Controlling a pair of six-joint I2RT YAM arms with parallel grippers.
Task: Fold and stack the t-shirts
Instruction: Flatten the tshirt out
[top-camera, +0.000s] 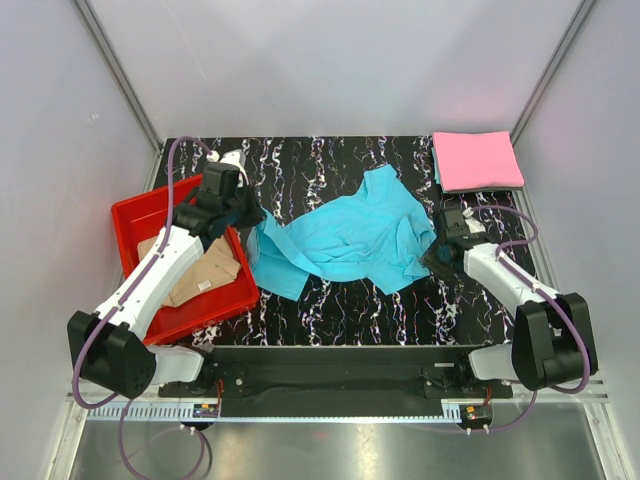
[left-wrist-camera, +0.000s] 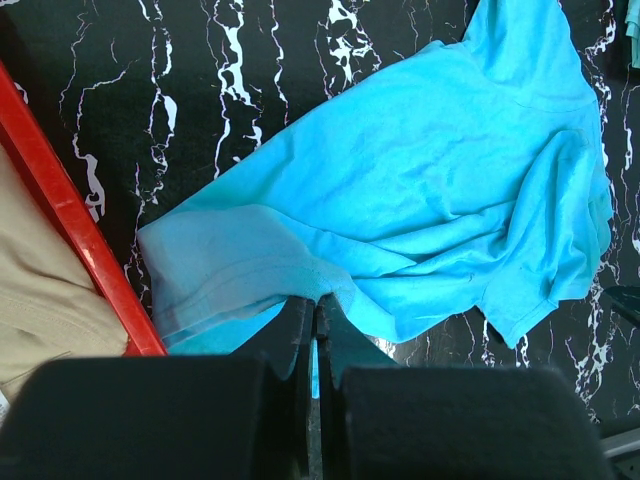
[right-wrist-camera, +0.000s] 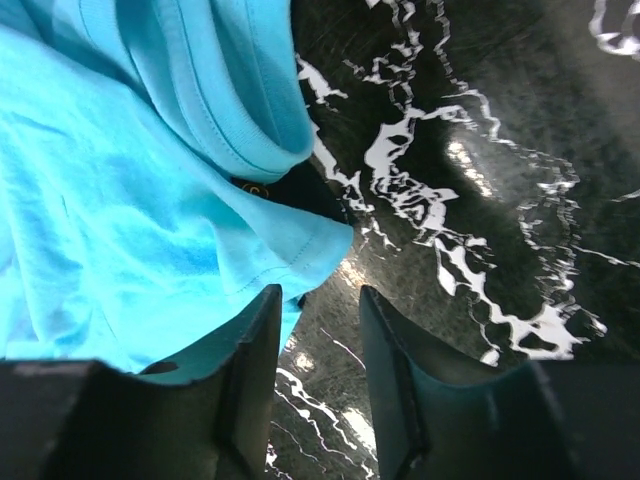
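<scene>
The task is only partly done, in my judgement. The pink t-shirt (top-camera: 477, 160) lies folded into a neat rectangle at about 1 o'clock on the black marbled table (top-camera: 330, 310), near the far right corner, so this one seems finished and can serve as the base of the stack.

The turquoise t-shirt (top-camera: 350, 235) is spread across the middle of the table, wrinkled and partly doubled over itself, not yet folded. The left gripper (left-wrist-camera: 315, 305) is at the 9 o'clock edge of this shirt. Its fingers are pressed together, and in the left wrist view a thin strip of the blue cloth shows between them, so they appear clamped on the hem. The right gripper (right-wrist-camera: 318, 300) is at the 4 o'clock edge of the same shirt. Its fingers stand apart, with the hem lying just beside the left finger and bare table in the gap; it holds nothing.

The tan t-shirt (top-camera: 200, 275) lies loose in the red tray (top-camera: 130, 215) at 9 o'clock, partly under the left arm, unfolded.

What remains, I think: flatten and fold the turquoise shirt, place it on the pink one, then take out the tan shirt and do the same.
</scene>
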